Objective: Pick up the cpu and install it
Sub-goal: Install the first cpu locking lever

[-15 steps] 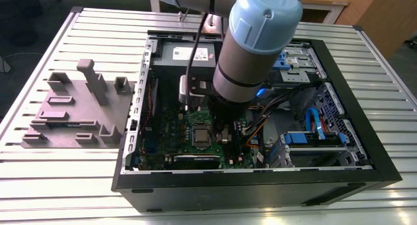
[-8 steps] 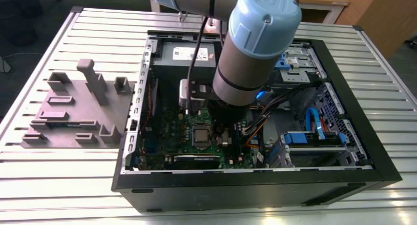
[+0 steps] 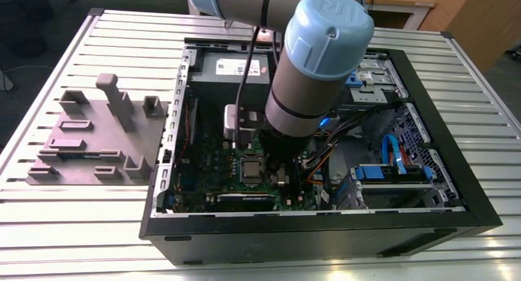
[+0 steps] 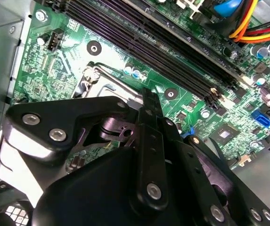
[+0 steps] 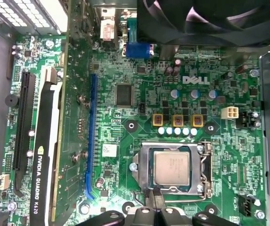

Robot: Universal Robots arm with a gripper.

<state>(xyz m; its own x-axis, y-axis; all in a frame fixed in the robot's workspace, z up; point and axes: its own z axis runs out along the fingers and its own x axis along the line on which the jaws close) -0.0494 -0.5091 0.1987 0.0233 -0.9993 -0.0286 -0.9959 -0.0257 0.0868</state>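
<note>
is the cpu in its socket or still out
In. In the first wrist view the cpu lies flat and square inside the socket frame on the motherboard.

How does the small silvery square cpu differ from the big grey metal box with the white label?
The small silvery square cpu lies flat in the motherboard socket; the big grey metal box sits at the case's far end. The cpu is far smaller. The box carries a white label; the cpu top is bare metal. Both are inside the case.

Slatted metal table [image 3: 82,232]; wooden furniture [image 3: 472,19] behind.
</note>
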